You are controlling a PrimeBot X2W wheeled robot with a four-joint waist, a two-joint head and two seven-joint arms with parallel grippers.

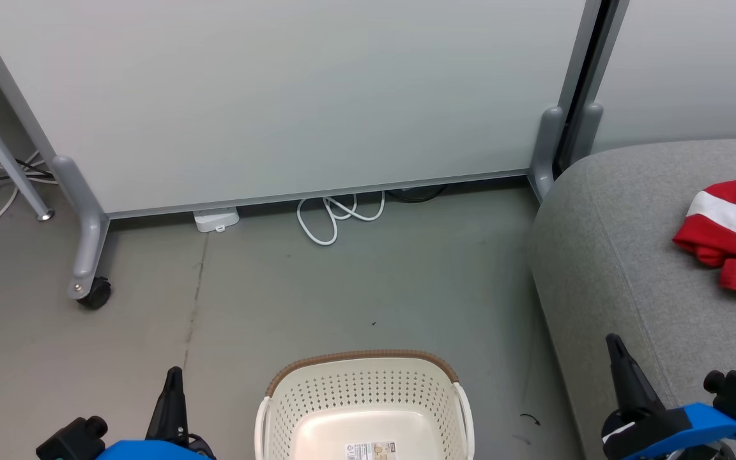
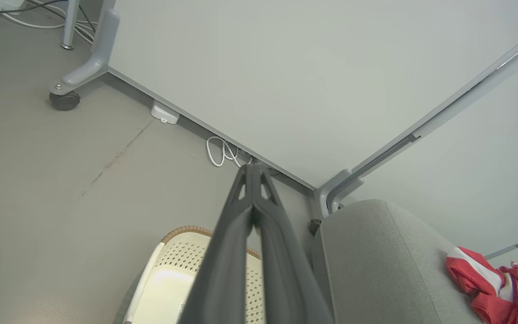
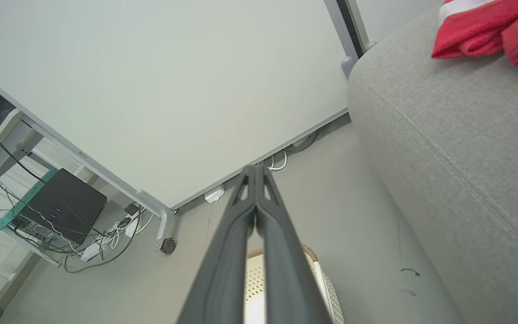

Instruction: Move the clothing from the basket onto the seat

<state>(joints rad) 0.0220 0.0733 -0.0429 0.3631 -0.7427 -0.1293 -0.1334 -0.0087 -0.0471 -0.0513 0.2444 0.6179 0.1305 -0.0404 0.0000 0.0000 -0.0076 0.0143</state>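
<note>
The red clothing (image 1: 732, 235) with a white stripe lies bunched on the grey seat (image 1: 630, 268) at the right; the wrist views show the clothing (image 2: 493, 283) (image 3: 484, 27) there too. The cream basket (image 1: 361, 409) with a brown rim stands on the floor at bottom centre, nothing in it but a paper label on its bottom. My left gripper (image 1: 174, 374) is shut and holds nothing, left of the basket. My right gripper (image 1: 612, 342) is shut and bare, in front of the seat's rounded edge. In each wrist view the gripper (image 2: 253, 167) (image 3: 254, 168) has its tips pressed together.
A pale partition panel (image 1: 278, 96) on castor feet (image 1: 94, 292) stands behind the basket. A white cable loop (image 1: 336, 217) and a small white box (image 1: 216, 220) lie at its base. A rack with a black device and cables (image 3: 61, 207) stands to the left.
</note>
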